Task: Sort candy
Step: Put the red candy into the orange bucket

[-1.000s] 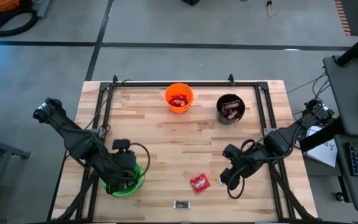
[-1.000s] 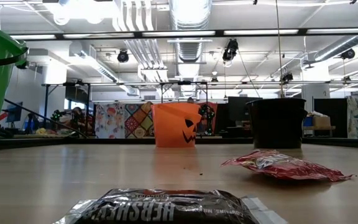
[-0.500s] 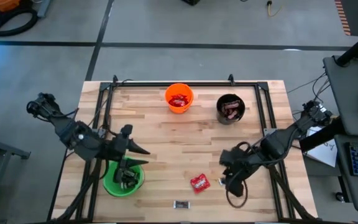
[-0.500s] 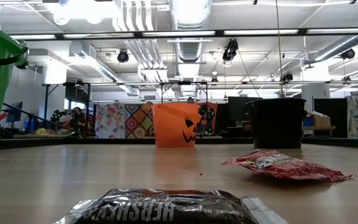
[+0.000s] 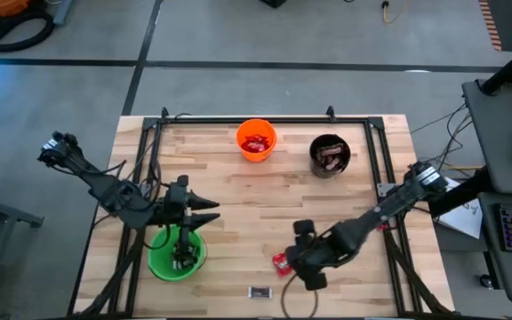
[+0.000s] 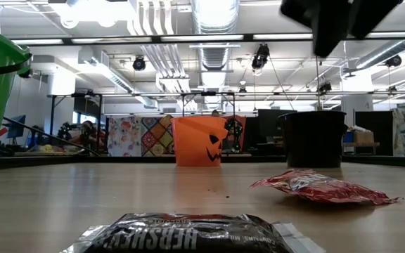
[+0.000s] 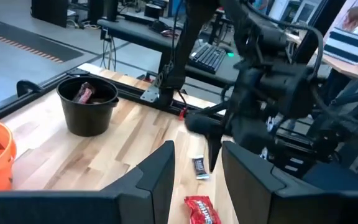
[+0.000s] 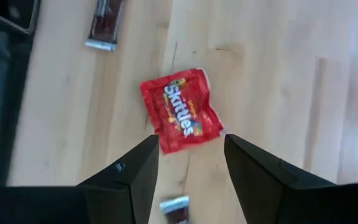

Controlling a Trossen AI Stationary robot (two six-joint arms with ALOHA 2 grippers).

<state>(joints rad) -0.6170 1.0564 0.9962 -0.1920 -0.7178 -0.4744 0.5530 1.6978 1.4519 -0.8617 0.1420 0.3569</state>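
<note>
A red Skittles packet [image 8: 180, 111] lies flat on the wooden table [image 5: 238, 204], near the front. My right gripper [image 8: 188, 152] hovers open just above it; in the high view this gripper [image 5: 297, 259] covers part of the packet [image 5: 281, 262]. A dark mini bar [image 5: 259, 292] lies by the near edge, large in the low view [image 6: 188, 235]. A small bar [image 8: 175, 209] lies beside the packet. My left gripper [image 5: 206, 212] stands open and nearly level above the green cup [image 5: 177, 254], pointing toward the table's right.
An orange cup [image 5: 256, 140] and a black cup [image 5: 330, 155], both holding candy, stand at the far side. Dark pieces lie in the green cup. A black frame [image 5: 247, 119] runs along the table's far edge and sides. Bare wood lies in the middle.
My left gripper has risen out of the green cup and tipped from pointing down to nearly level, facing the table's right. My right gripper has rolled, sunk and gone toward the table's left until it is over the red packet. No candy has moved.
</note>
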